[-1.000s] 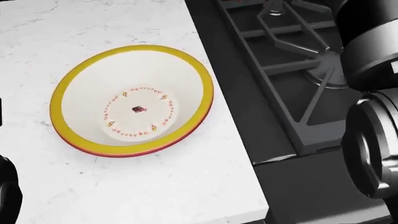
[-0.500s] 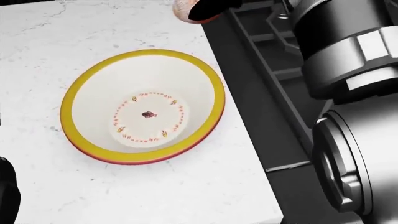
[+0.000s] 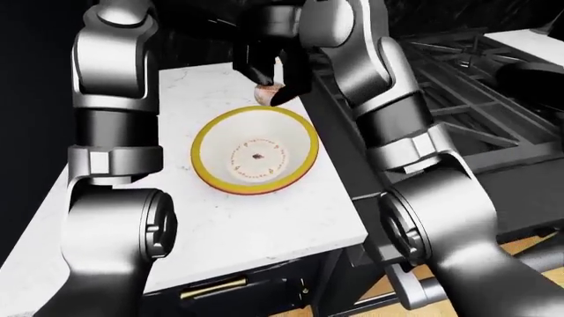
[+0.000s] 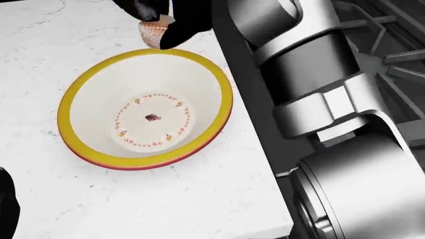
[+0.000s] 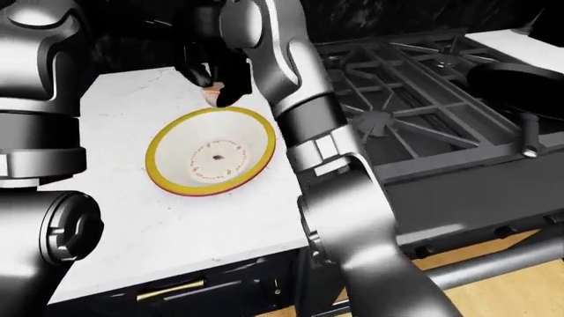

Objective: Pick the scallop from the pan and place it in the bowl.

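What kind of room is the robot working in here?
Most likely a home kitchen, rendered in simulation. A white marble counter adjoins a black gas stove with grates. A yellow-rimmed bowl sits on the counter, and the right hand holds a scallop.

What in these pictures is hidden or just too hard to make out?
- Scallop: partly covered by the right hand's dark fingers in every view; much of its ribbed shell shows in the head view.
- Pan: cut off by the right edge of the right-eye view, so its contents cannot be told.
- Left hand: out of view; only the arm shows.
- Mark at the bowl's centre: too small to identify.
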{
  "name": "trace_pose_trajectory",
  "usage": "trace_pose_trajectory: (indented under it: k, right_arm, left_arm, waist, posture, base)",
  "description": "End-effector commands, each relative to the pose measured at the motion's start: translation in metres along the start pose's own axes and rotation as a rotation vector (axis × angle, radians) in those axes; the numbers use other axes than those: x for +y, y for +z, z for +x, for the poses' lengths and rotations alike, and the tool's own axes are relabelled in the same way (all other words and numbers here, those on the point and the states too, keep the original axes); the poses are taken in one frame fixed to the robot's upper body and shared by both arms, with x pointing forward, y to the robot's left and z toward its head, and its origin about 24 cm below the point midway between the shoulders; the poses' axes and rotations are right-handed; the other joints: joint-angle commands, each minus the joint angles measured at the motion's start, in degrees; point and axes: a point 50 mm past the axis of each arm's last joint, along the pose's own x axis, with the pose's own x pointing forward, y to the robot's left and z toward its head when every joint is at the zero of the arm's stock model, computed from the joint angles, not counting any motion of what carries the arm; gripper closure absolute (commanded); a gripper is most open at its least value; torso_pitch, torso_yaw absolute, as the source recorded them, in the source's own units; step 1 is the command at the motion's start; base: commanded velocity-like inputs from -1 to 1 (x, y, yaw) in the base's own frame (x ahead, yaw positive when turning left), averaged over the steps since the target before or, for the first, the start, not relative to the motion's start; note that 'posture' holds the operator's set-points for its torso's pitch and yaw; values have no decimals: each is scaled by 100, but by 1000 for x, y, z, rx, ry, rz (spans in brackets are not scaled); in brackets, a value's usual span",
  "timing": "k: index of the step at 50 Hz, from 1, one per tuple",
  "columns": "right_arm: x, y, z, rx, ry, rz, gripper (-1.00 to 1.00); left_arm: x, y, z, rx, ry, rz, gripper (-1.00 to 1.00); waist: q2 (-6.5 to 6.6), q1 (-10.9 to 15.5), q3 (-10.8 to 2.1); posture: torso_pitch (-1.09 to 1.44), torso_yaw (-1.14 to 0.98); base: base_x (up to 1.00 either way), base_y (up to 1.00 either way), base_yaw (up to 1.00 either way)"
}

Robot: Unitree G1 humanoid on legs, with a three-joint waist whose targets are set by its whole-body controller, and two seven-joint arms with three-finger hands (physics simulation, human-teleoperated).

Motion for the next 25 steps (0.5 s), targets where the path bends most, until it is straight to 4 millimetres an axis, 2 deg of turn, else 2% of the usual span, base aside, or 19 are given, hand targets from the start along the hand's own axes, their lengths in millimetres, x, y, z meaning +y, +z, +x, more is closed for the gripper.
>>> trace_pose_trajectory:
  k: [1,14,25]
  right_arm:
    - [-17,15,-10,-28,-66,-49,100]
    - [-1,37,-2,-55,-35,-95,100]
    - [13,38,10,-44,-3,-156,100]
  left_arm:
    - [8,27,-5,-108,28,-4,-100]
    - [8,24,-6,-105,29,-5,-100]
    - [14,20,-5,-99,38,-6,-100]
  waist:
    - [29,-3,-213]
    - [54,-18,-227]
    - [95,-43,-241]
  posture:
    - [0,0]
    - [0,0]
    - [0,0]
  base:
    - [0,0,0]
    - [0,0,0]
    - [0,0,0]
